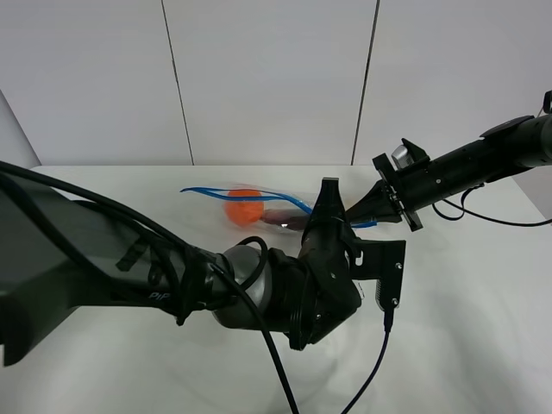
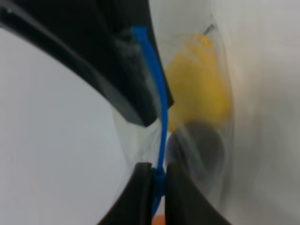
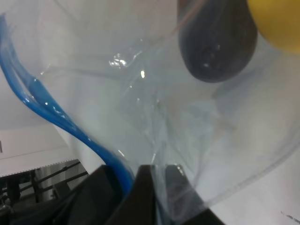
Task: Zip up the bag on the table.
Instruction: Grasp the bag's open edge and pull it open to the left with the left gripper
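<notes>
The clear bag (image 1: 259, 203) lies on the white table (image 1: 483, 302), lifted at its right end. Its blue zip strip (image 1: 203, 191) runs along the far edge. An orange (image 1: 244, 208) and a dark eggplant (image 1: 289, 222) show through it. My left gripper (image 1: 330, 197) is shut on the zip strip (image 2: 161, 117), close to the right gripper. The yellow pear (image 2: 197, 89) and the eggplant (image 2: 199, 145) lie just beyond. My right gripper (image 1: 354, 212) is shut on the bag's right end; its wrist view shows the fingers (image 3: 143, 192) pinching plastic beside the strip (image 3: 47, 103).
The left arm (image 1: 259, 293) and its cable (image 1: 371, 371) cross the front middle of the table. The right arm (image 1: 466, 168) reaches in from the right. A white panelled wall (image 1: 267, 78) stands behind the table.
</notes>
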Robot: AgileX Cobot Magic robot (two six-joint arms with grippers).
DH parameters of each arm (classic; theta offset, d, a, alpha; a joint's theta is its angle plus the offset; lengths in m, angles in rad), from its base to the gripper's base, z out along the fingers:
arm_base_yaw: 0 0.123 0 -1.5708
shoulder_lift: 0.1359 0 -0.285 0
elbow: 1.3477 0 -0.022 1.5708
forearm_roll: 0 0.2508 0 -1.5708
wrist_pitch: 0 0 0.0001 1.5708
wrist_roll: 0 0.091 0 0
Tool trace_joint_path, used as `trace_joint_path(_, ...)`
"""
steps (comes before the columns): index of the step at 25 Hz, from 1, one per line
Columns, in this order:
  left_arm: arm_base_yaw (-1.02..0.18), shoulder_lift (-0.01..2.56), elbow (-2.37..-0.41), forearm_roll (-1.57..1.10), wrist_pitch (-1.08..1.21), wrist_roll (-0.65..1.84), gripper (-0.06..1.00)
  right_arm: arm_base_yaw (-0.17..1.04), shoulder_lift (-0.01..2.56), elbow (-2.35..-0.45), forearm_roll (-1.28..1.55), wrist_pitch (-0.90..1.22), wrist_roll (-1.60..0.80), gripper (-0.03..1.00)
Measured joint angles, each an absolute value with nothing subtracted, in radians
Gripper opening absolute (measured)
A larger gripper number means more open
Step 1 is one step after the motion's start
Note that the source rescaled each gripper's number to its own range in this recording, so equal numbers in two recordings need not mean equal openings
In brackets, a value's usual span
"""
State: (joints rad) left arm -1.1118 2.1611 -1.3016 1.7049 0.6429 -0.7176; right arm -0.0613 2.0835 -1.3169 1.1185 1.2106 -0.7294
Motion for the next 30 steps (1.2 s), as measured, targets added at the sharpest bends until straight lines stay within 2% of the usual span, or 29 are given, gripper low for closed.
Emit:
trace_joint_path(15, -1.052, 2.099, -1.296, 1.603, 0.687, -0.628, 0.00, -0.061, 2.084, -1.318, 1.090, 1.214, -0.728, 0.00)
trace_joint_path(30, -0.993, 2.033, -1.120, 1.600, 0.720, -0.608, 0.00, -0.061, 2.084, -1.318, 1.073, 1.214, -0.728, 0.00)
